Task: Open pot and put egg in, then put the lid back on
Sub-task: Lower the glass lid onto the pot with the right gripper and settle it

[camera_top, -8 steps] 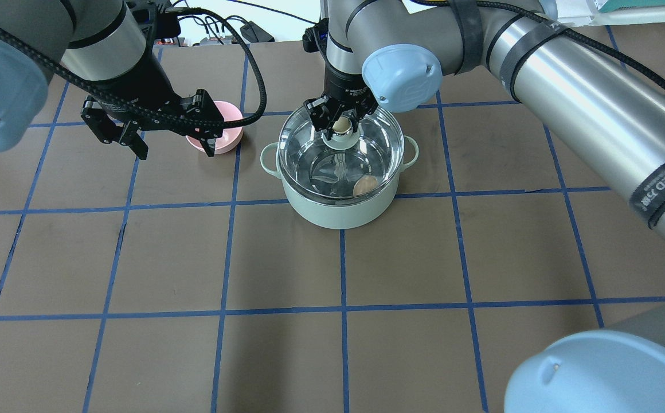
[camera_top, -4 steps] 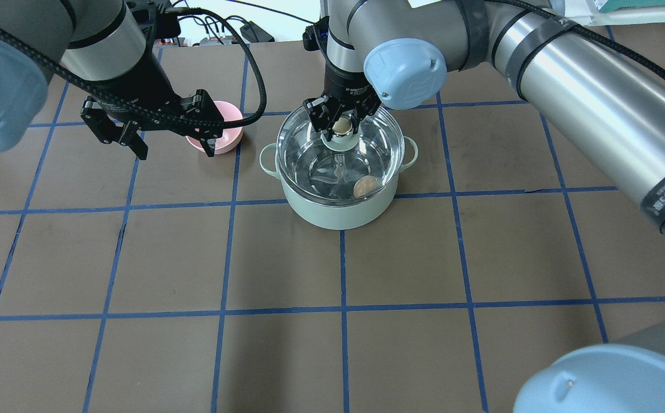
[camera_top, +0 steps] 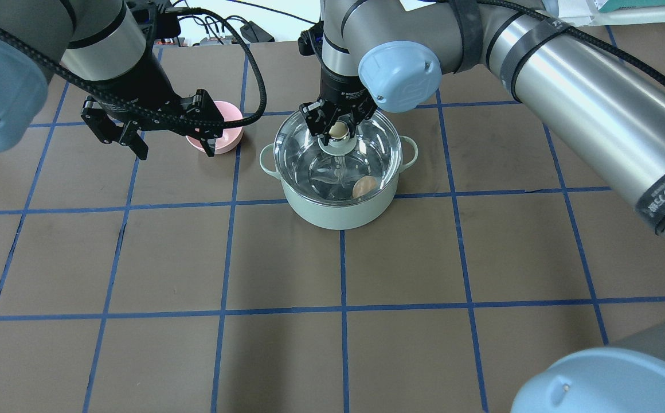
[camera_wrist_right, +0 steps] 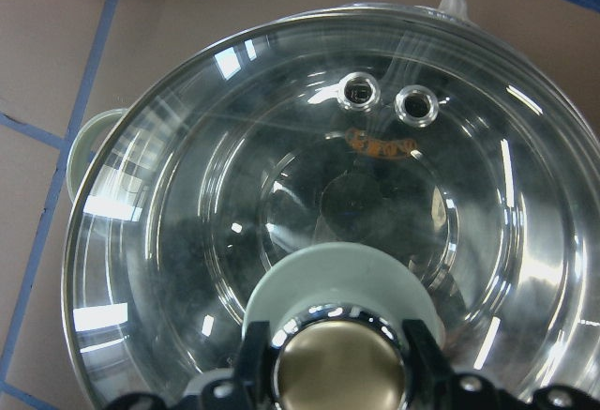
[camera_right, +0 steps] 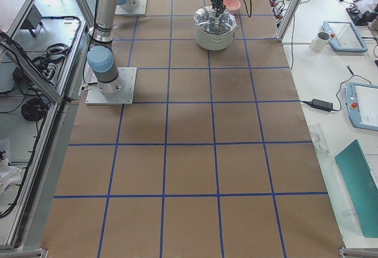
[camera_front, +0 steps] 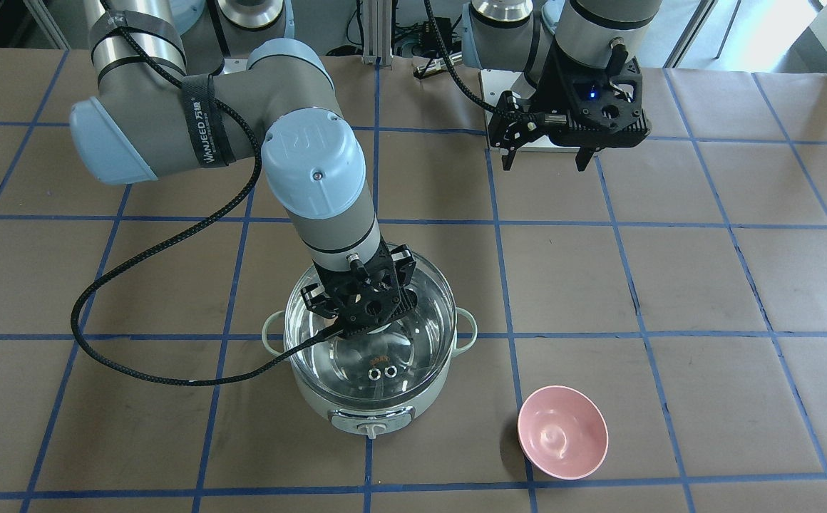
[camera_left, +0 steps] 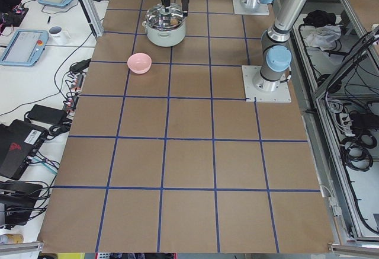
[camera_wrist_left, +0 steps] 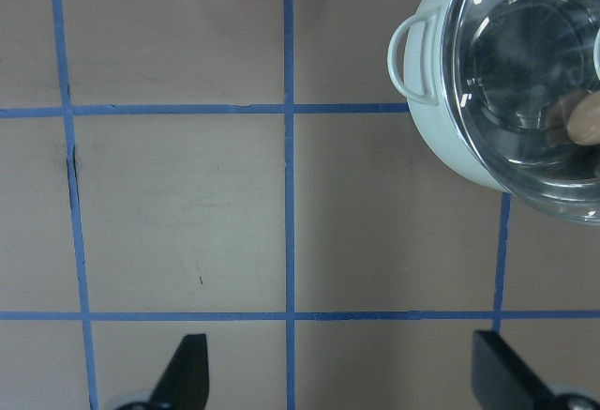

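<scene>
Two of the three steps look done: the egg (camera_top: 365, 186) lies inside the pot (camera_top: 338, 217), close to the wall on the robot's side, and shows through the glass of the lid (camera_top: 308, 156). The right gripper (camera_top: 339, 128) is clamped from above on the lid's tan knob (camera_wrist_right: 339, 373) and holds the lid over the pot's mouth. The glass covers the opening, but I cannot tell whether its rim is fully down all round. So the step in hand is, I judge, putting the lid back on. The next move calls for settling the lid level and centred on the rim, then spreading the fingers and rising straight up so the knob is not dragged. The left gripper (camera_front: 546, 164) hangs wide and empty above the table (camera_top: 137, 355), apart from the pot and the pink bowl (camera_front: 563, 442).
</scene>
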